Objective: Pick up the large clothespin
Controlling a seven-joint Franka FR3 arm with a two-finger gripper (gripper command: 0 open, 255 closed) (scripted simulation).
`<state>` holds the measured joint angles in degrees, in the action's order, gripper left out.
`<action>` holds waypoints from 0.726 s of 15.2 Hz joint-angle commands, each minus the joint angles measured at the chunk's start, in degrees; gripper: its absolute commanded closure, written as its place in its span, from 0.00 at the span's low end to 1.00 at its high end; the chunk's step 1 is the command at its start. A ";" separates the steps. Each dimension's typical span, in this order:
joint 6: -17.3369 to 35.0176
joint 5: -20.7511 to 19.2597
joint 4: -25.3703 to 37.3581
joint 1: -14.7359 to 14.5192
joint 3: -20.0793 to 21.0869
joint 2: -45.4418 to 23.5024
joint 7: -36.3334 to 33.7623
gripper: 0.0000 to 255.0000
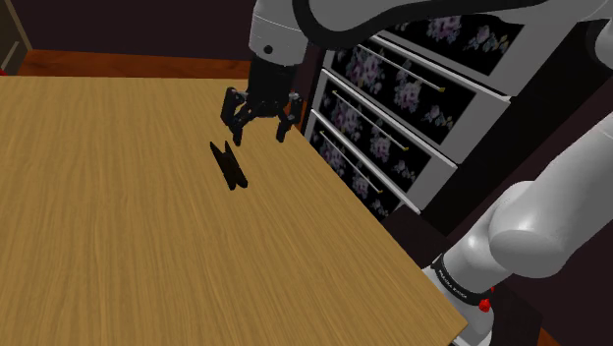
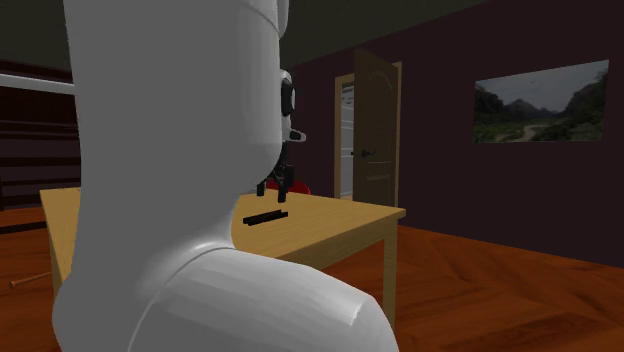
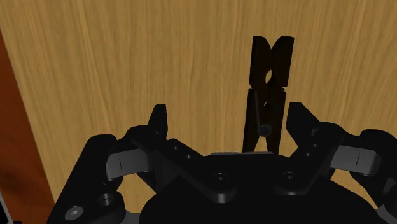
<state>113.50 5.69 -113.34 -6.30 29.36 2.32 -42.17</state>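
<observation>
The white arm (image 1: pixel 535 231) rises from the shoulder view's lower right, bends across the top of that view and brings its wrist (image 1: pixel 277 34) down toward the black hand (image 1: pixel 259 133). The hand points downward, tilted slightly, and its two fingers (image 3: pixel 158 118) are spread well apart. In the second exterior view a broad white link (image 2: pixel 170 200) of the arm stands near the camera, and the hand hangs far beyond it, just past the link's right edge.

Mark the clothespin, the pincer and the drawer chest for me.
clothespin (image 1: pixel 229 166), shoulder view, middle of its black body.
pincer (image 1: pixel 259 136), shoulder view, midway between its open fingertips.
drawer chest (image 1: pixel 401 93), shoulder view, a flowered drawer front.
</observation>
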 commanded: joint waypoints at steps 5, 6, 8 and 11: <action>2.04 -7.01 8.14 -2.73 1.86 -11.12 -7.75 0.00; 2.76 -7.13 7.60 -2.77 1.83 -11.33 -7.80 0.00; 4.20 -7.40 6.55 -2.83 1.77 -11.78 -7.92 0.00; 6.74 -7.98 4.81 -2.97 1.66 -12.71 -8.20 0.00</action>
<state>119.32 -2.14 -107.83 -9.24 31.04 -10.18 -50.29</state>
